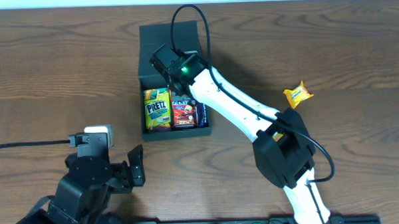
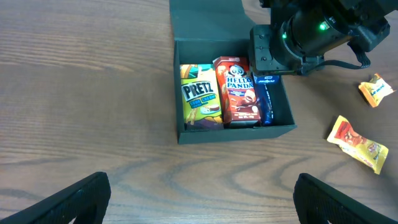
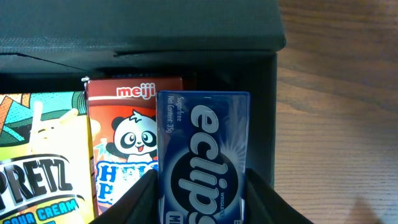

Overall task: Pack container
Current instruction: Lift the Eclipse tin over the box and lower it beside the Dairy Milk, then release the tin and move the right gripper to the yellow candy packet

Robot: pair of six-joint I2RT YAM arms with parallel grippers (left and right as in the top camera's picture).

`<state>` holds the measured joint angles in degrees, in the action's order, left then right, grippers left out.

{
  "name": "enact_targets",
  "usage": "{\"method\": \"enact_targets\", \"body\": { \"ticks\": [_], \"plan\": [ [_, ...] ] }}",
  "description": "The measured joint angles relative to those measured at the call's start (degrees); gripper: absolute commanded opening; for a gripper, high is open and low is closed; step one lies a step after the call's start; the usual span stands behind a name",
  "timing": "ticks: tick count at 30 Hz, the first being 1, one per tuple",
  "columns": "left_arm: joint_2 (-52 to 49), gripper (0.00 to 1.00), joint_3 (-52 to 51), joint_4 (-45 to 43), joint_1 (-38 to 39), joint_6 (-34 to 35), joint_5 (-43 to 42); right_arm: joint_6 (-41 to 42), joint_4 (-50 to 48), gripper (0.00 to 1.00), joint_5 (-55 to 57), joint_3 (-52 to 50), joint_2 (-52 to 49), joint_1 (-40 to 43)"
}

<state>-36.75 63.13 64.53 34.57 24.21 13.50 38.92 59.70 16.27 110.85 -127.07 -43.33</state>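
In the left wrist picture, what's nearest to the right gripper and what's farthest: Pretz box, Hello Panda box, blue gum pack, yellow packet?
From the right gripper:
1. Blue gum pack, held by it, at the right wall of the container.
2. Hello Panda box, in the middle.
3. Pretz box, on the left side.
4. Yellow packet, out on the table, far right.

Container: dark teal-black rigid cardboard box (image 1: 177,133) on brown wooden table (image 1: 52,77); flap lid flat behind it.
Inside, left: yellow-green Pretz carton (image 2: 200,98), against left wall.
Inside, middle: red Hello Panda carton (image 2: 239,92), touching Pretz carton.
Inside, right: dark blue Eclipse gum pack (image 3: 202,155), beside right wall, clamped between right gripper (image 3: 199,196) fingers.
Right of box: orange wrapped sweet (image 1: 297,94) and yellow foil packet (image 2: 359,143), well apart from it.
Before box: left gripper (image 1: 131,169), apart.
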Motion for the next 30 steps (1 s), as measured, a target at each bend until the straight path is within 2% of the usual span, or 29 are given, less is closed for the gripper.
{"method": "enact_targets", "body": {
  "ticks": [6,24,30],
  "plan": [
    [0.0,0.95,0.0,0.0,0.0,0.0,0.0,-0.4,0.0,0.45,0.0,0.0,0.0,0.0],
    [0.0,0.95,0.0,0.0,0.0,0.0,0.0,-1.7,0.0,0.47,0.0,0.0,0.2,0.0],
    [0.0,0.95,0.0,0.0,0.0,0.0,0.0,-4.2,0.0,0.61,-0.1,0.0,5.7,0.7]
  ]
}}
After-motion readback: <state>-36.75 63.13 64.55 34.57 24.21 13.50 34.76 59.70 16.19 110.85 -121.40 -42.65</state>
